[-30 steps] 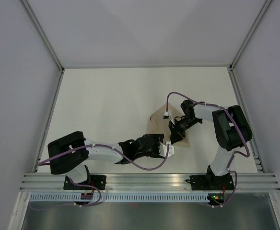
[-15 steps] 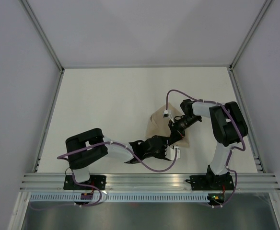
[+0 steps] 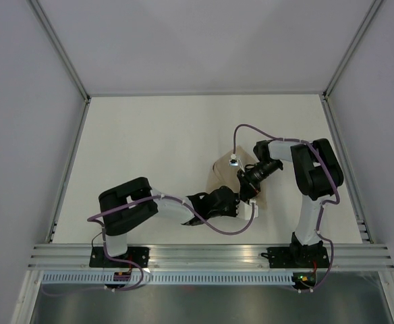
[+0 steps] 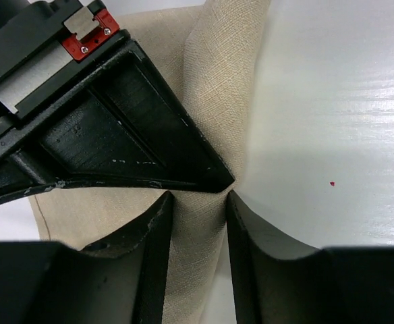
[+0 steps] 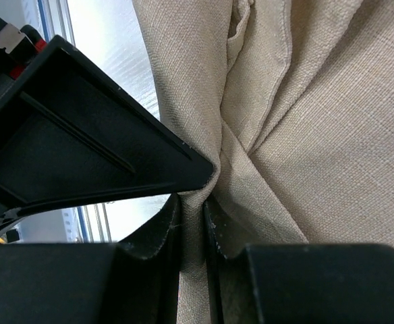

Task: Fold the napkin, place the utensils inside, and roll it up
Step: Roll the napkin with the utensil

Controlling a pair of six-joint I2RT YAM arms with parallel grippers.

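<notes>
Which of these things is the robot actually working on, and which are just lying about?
Part of the job: napkin, left gripper, right gripper.
Just there: purple cables, table, metal rail.

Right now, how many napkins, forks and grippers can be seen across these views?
napkin: 1
fork: 0 in view
grippers: 2, the left gripper and the right gripper
Total: 3
</notes>
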